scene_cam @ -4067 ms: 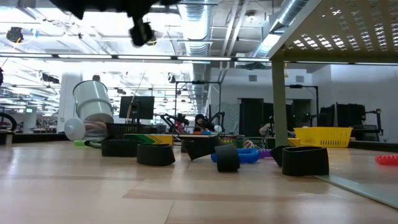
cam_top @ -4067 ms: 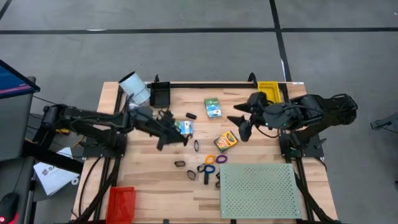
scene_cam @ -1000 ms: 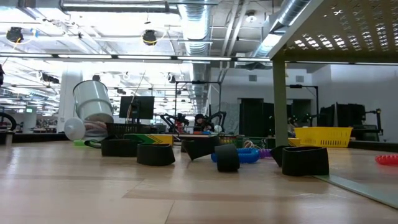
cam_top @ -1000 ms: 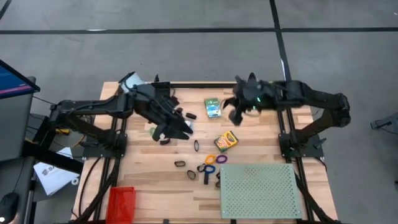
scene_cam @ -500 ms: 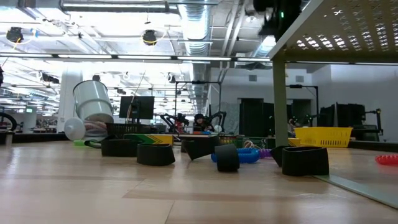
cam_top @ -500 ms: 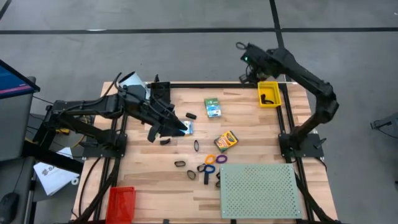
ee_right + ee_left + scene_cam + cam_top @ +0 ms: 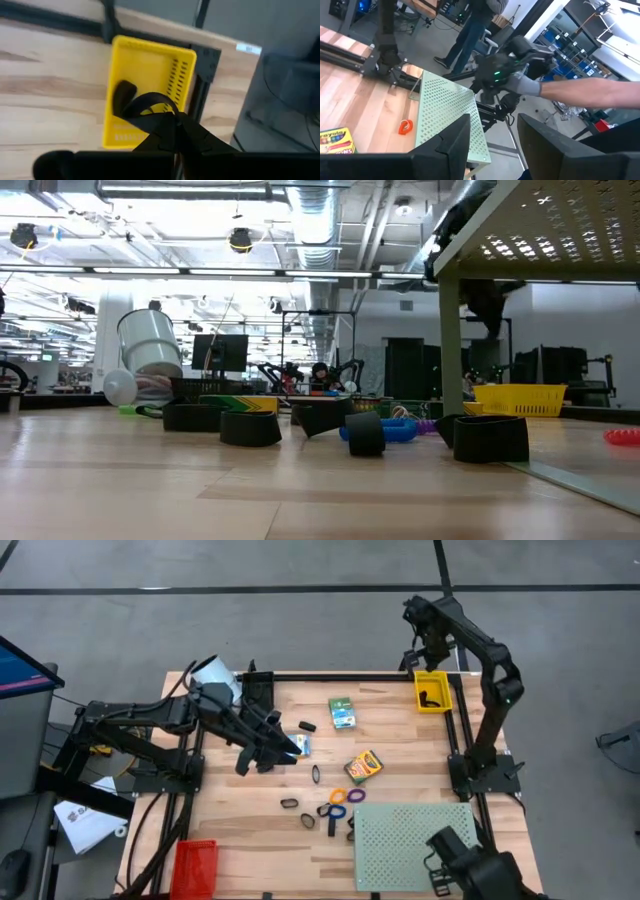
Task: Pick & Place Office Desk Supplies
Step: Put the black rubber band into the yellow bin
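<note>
So far we are filling the yellow bin (image 7: 432,692): one black clip (image 7: 430,698) inside, right gripper (image 7: 167,120) pinching another above it; left gripper (image 7: 268,752) gaping; rings (image 7: 339,797) and boxes (image 7: 343,712) are waiting on the table.

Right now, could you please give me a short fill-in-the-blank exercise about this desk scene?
The right gripper hangs over the ___ bin.
A black ___ lies inside that bin.
The perforated board is pale ___.
The left gripper has its fingers ___.
Missing words: yellow; clip; green; open.
</note>
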You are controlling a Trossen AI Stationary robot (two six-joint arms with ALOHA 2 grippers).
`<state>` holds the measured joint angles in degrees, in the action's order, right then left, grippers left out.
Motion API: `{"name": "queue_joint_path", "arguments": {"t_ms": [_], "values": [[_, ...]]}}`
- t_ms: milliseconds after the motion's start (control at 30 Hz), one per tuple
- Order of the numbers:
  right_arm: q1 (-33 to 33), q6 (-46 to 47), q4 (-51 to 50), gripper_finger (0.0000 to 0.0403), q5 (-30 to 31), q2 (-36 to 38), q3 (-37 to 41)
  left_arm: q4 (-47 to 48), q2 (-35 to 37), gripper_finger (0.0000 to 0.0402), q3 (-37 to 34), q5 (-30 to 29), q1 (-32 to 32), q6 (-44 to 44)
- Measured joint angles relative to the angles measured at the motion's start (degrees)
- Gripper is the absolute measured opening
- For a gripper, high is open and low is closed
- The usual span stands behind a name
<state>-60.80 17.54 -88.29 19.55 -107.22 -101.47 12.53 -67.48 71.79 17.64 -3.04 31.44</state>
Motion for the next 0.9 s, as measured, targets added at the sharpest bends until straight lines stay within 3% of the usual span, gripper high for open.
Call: {"name": "queue_joint_path", "arguments": {"t_ms": [233, 467, 733, 900], "values": [[-1.1, 0.3, -1.6, 0.0000, 0.0, -3.8, 0.8, -1.9, 0.0, 0.0159, 0.0, -0.2, -0.4, -2.5], [-3.2, 0.0, -2.0, 0.0000, -2.6, -3.2, 6.6, -2.6, 1.1, 0.0159, 0.0, -0.2, -0.4, -3.1], [-3.1, -1.2, -1.8, 0.0000, -2.6, -3.1, 6.5, -3.7, 2.2, 0.0159, 0.0, -0.1, 0.1, -3.8], [-3.2, -1.5, -1.8, 0.0030, -2.5, -3.1, 6.5, -3.7, 2.5, 0.0159, 0.0, -0.1, 0.2, -3.8]]}}
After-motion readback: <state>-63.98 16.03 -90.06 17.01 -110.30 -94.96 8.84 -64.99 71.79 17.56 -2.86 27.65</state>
